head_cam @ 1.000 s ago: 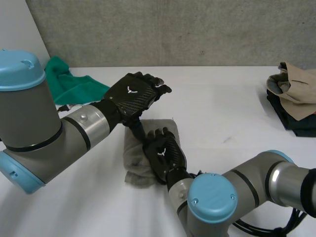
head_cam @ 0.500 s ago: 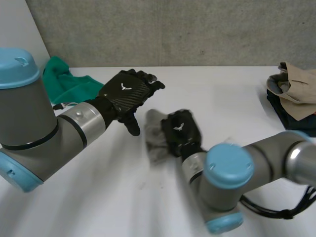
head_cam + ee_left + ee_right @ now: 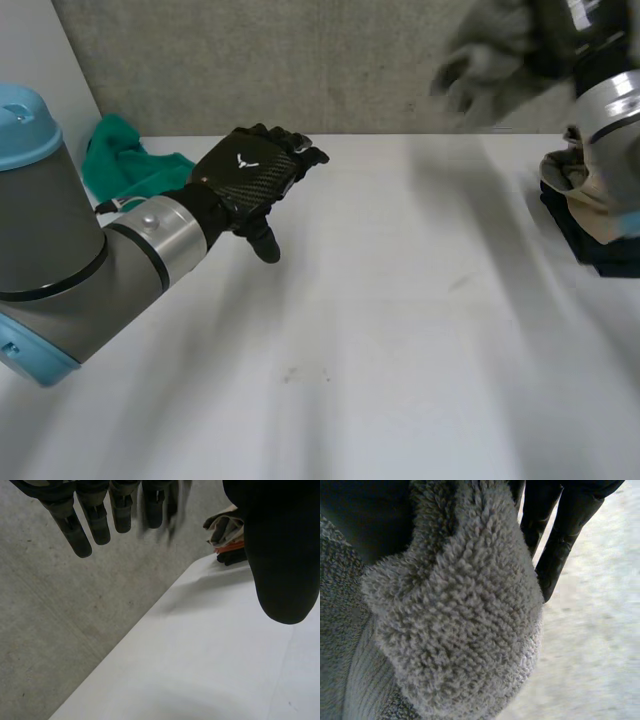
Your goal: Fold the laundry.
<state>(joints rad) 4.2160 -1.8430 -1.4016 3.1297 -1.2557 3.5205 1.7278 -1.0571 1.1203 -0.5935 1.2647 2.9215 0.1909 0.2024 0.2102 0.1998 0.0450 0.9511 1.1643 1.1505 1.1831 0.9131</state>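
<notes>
— White table [image 3: 330, 380] nearest us is bare. So where is the laundry?

— Start with the left hand [image 3: 250, 180]. It hovers over the table's left half with its fingers [image 3: 75, 527] straight and apart, holding nothing. Just behind it, at the far left edge, a green cloth [image 3: 125, 165] lies crumpled.

— And the grey towel [image 3: 455, 615]?

— It's high in the air at the far right, above the pile of clothes [image 3: 595, 215], in the right hand [image 3: 559, 535]. The wrist view shows it bunched against the palm with the fingers reaching past it. Since it hangs clear of everything, I judge the hand to be clamped on it.

— What worries you?

— The arm looks to be swinging fast, because the towel is a smear against the wall [image 3: 300, 60]. A bunched hold on thick pile can slip, and loose ends could flap open and undo any fold.

— And when it's released?

— If the hand lets go too early or off-centre, the towel could land on the edge of the pile and slide off, or knock the top piece askew. The pile also sits near the table's right edge, so a nudge might push clothes over.

— Any risk from the left side?

— Little. It is well apart from the towel.
</notes>
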